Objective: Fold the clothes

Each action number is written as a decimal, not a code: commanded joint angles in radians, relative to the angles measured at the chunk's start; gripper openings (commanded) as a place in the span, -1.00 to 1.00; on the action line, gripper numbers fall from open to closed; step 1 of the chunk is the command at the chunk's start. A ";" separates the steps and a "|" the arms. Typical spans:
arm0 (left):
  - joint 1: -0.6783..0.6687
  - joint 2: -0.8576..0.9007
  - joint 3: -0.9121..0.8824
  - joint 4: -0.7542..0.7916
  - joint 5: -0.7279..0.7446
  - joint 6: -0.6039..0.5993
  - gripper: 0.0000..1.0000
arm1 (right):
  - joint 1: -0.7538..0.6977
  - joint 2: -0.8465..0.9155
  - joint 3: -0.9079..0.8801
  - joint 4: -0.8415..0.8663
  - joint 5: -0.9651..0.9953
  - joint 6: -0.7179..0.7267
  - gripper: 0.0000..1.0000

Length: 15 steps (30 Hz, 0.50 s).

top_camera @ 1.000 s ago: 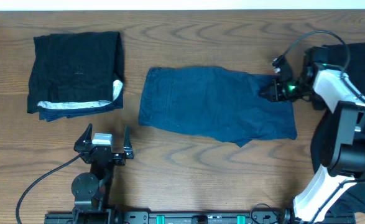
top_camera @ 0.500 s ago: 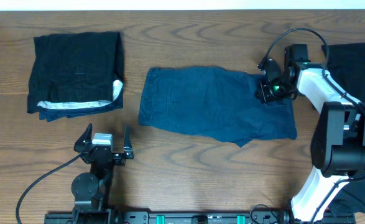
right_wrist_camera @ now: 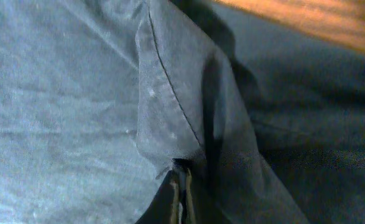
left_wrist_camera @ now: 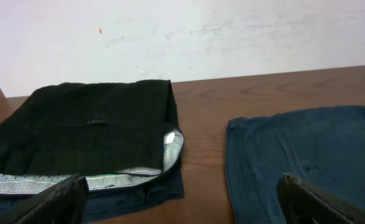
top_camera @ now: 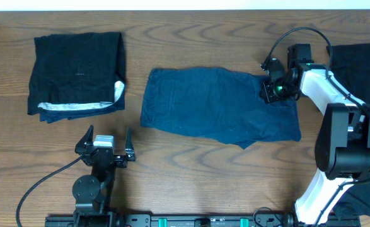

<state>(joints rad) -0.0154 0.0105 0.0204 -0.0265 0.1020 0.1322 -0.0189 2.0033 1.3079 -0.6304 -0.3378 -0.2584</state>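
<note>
Blue denim shorts lie flat in the middle of the table and show in the left wrist view. My right gripper is at their right end, shut on a raised fold of the denim. A dark folded garment with a light striped lining lies at the far left; the left wrist view shows it too. My left gripper is open and empty near the front edge, below the folded garment, its fingertips either side of bare table.
Dark clothing lies heaped at the right edge of the table, behind and under the right arm. Bare wood runs along the front. A white wall backs the table.
My right gripper has lowered slightly at the shorts' right end and is pinching a fold there. The left arm has not moved.
</note>
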 commanded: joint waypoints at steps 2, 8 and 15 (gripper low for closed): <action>-0.004 -0.005 -0.016 -0.034 0.021 0.009 0.96 | 0.008 -0.012 0.007 0.010 0.008 -0.012 -0.78; -0.004 -0.006 -0.016 -0.033 0.021 0.009 0.96 | 0.011 -0.012 0.007 0.026 0.009 -0.012 -0.67; -0.004 -0.005 -0.016 -0.033 0.021 0.009 0.96 | 0.011 -0.012 0.007 0.023 0.008 -0.011 -0.61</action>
<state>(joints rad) -0.0154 0.0105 0.0204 -0.0261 0.1020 0.1322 -0.0189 2.0033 1.3079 -0.6037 -0.3317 -0.2619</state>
